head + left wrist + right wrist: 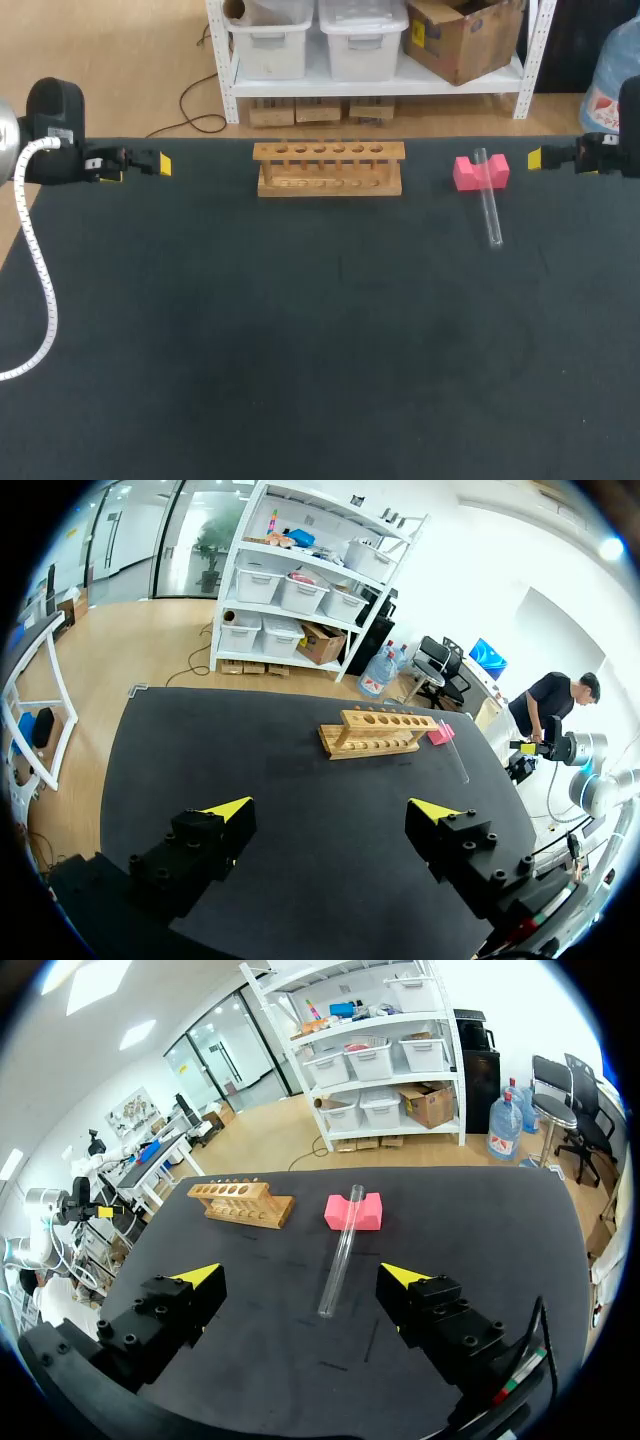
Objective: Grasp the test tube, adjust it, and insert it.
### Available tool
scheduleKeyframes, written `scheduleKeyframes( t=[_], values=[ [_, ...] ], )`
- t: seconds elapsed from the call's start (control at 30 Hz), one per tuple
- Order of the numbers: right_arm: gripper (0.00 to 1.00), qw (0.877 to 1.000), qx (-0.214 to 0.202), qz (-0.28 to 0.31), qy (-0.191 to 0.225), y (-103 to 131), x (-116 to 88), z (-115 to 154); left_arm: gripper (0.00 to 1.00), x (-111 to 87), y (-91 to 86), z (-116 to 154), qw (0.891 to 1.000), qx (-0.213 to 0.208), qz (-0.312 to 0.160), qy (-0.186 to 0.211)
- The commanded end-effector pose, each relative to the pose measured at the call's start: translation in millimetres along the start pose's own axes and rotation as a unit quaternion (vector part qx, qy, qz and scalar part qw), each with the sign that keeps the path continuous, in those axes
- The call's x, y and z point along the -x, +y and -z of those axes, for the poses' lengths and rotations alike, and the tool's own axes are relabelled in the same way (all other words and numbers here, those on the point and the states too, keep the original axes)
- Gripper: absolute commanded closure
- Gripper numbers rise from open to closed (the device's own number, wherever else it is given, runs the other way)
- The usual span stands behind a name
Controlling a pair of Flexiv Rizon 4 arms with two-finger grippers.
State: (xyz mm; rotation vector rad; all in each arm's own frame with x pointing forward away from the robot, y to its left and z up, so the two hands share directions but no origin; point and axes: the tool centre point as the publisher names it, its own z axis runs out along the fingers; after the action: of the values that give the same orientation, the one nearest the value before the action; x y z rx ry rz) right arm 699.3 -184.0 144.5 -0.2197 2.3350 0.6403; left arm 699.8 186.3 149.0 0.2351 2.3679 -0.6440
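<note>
Glass test tube (489, 208) lies with one end propped on the pink block (465, 174), right of the wooden rack (330, 170), and I find both jaws open, empty and well apart from it, so grasp, adjustment and insertion all remain.

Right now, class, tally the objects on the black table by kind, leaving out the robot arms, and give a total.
clear glass test tube: 1
pink notched block: 1
light wooden test tube rack: 1
Total: 3
</note>
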Motion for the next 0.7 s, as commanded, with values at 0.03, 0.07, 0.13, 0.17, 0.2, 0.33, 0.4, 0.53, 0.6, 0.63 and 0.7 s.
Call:
scheduleKeyframes(
  t=[0.03,0.07,0.13,0.17,0.2,0.33,0.4,0.53,0.6,0.63,0.7],
  values=[
    [0.0,1.0,-0.005,0.0,0.0,2.1,-0.3,1.1,0.0,0.9,-1.7,0.1,1.0,0.004,0.001,0.003],
    [0.0,1.0,-0.005,0.0,0.0,2.1,-0.3,1.1,0.0,0.9,-1.7,0.1,1.0,0.004,0.001,0.003],
    [0.0,1.0,-0.005,0.0,0.0,2.1,-0.3,1.1,0.0,0.9,-1.7,0.1,1.0,0.004,0.001,0.003],
    [0.0,1.0,-0.005,0.0,0.0,2.1,-0.3,1.1,0.0,0.9,-1.7,0.1,1.0,0.004,0.001,0.003],
    [0.0,1.0,-0.005,0.0,0.0,2.1,-0.3,1.1,0.0,0.9,-1.7,0.1,1.0,0.004,0.001,0.003],
    [0.0,1.0,-0.005,0.0,0.0,2.1,-0.3,1.1,0.0,0.9,-1.7,0.1,1.0,0.004,0.001,0.003],
    [0.0,1.0,-0.005,0.0,0.0,2.1,-0.3,1.1,0.0,0.9,-1.7,0.1,1.0,0.004,0.001,0.003],
    [0.0,1.0,-0.005,0.0,0.0,2.1,-0.3,1.1,0.0,2.3,0.6,-1.8,1.0,-0.006,-0.016,-0.001],
    [0.0,1.0,-0.005,0.0,0.0,2.1,-0.3,1.1,0.0,4.3,2.1,-2.3,0.999,-0.025,-0.037,-0.007],
    [0.0,1.0,-0.005,0.0,0.0,2.1,-0.3,1.1,0.0,5.7,3.3,-2.7,0.998,-0.033,-0.048,-0.008],
    [0.0,1.0,-0.005,0.0,0.0,2.1,-0.3,1.1,0.0,9.4,6.2,-3.5,0.996,-0.05,-0.074,-0.014]
  ],
)
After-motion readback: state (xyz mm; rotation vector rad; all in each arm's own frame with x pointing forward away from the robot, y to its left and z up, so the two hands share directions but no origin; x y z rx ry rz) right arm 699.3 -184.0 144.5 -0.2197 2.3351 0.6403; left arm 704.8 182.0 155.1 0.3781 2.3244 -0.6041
